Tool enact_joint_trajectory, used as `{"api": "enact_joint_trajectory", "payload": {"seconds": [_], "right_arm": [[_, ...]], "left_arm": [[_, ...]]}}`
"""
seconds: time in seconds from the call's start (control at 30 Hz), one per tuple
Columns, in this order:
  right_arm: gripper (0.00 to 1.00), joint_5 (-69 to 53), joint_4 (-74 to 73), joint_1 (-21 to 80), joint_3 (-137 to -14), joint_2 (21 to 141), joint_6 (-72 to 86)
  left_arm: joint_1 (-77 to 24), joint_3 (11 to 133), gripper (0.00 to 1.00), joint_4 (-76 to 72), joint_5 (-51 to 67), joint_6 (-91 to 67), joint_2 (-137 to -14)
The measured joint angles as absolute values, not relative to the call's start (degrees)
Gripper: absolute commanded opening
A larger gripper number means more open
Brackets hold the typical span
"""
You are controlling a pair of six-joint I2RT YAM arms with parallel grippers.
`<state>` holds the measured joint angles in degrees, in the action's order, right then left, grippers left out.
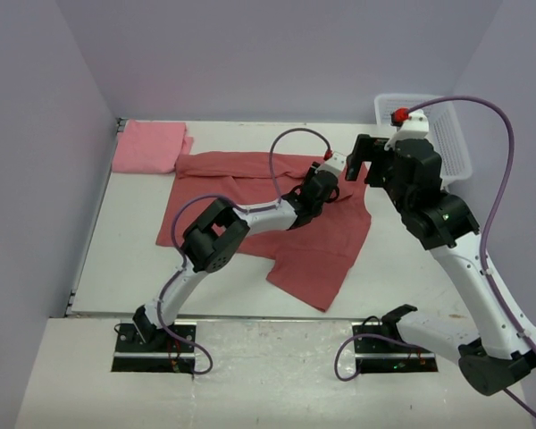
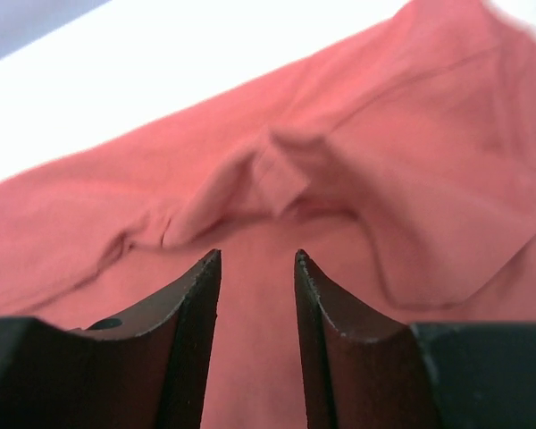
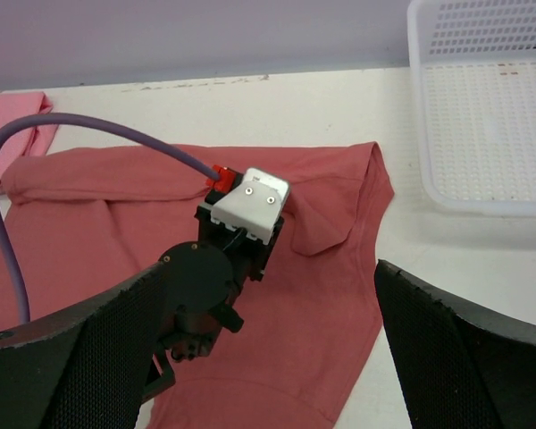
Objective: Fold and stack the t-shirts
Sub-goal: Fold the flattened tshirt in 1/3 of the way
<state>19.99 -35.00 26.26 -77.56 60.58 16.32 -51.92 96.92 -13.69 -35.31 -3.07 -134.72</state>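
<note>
The red shirt [image 1: 313,259] lies right under the left gripper [image 2: 257,255], whose fingers are a little apart and hold nothing. The right gripper [image 3: 270,268], at its three o'clock, is wide and empty. There are two shirts; the pink shirt [image 1: 147,146] lies at ten o'clock. There is one basket [image 1: 451,134].

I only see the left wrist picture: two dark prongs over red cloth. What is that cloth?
Observer: A brick-red t-shirt, spread across the white table.
Operator: Is it the only garment?
Observer: No, a pink t-shirt lies folded at the table's far left corner.
Operator: And the other arm?
Observer: The right tool hangs wide open above the brick-red t-shirt, near its right edge, holding nothing.
</note>
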Motion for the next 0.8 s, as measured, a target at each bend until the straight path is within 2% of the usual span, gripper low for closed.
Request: {"api": "enact_joint_trajectory", "payload": {"seconds": [0.33, 0.8], "right_arm": [[0.96, 20.0, -35.2, 26.3, -77.5, 60.1, 16.3], [0.96, 20.0, -35.1, 26.3, -77.4, 59.2, 16.3]], "left_arm": [[-50.9, 111.0, 0.46, -8.7, -28.7, -2.1, -139.1], [-48.9, 113.2, 0.49, -2.7, -24.4, -3.5, -141.6]]}}
